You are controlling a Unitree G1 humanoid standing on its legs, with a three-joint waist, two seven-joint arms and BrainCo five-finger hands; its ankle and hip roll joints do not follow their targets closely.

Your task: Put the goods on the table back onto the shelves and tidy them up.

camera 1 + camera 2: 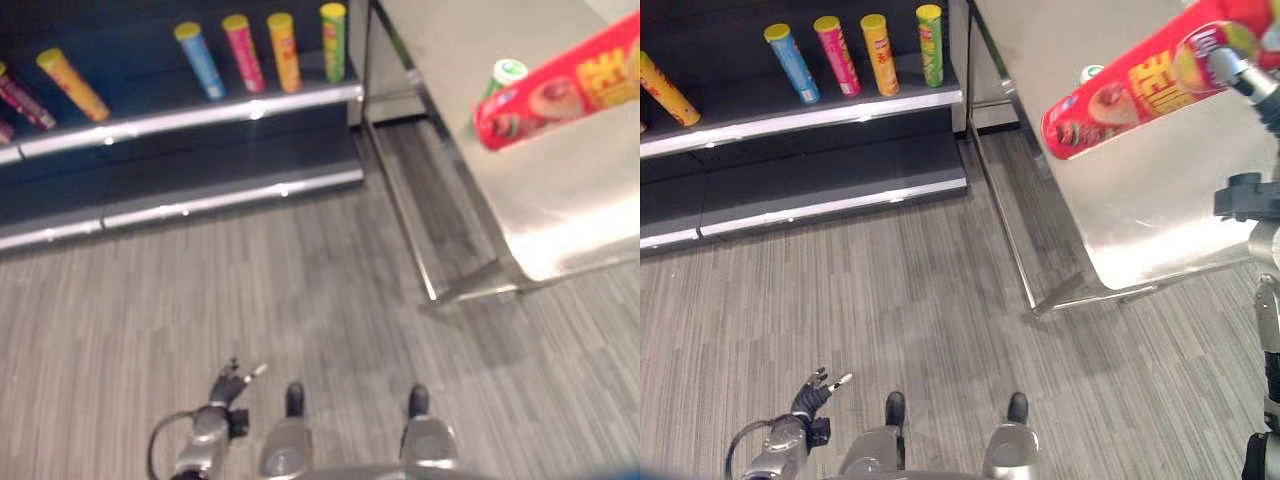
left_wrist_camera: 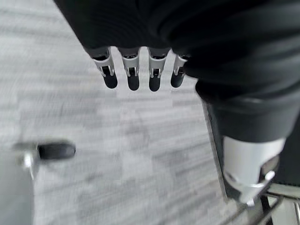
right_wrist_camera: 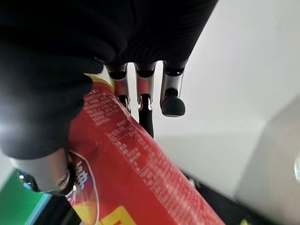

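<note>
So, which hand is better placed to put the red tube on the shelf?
The right hand: it already grips the red cylindrical snack tube above the silver metal table. The left hand hangs low over the floor, open, holding nothing, though nearer the dark shelf.

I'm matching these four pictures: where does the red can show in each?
Left eye view: red can, upper right, over the steel table.
Right eye view: upper right, held by the right hand.
Left wrist view: not in it.
Right wrist view: lower middle, in the hand's grasp.
Shared landmark: the table.
</note>
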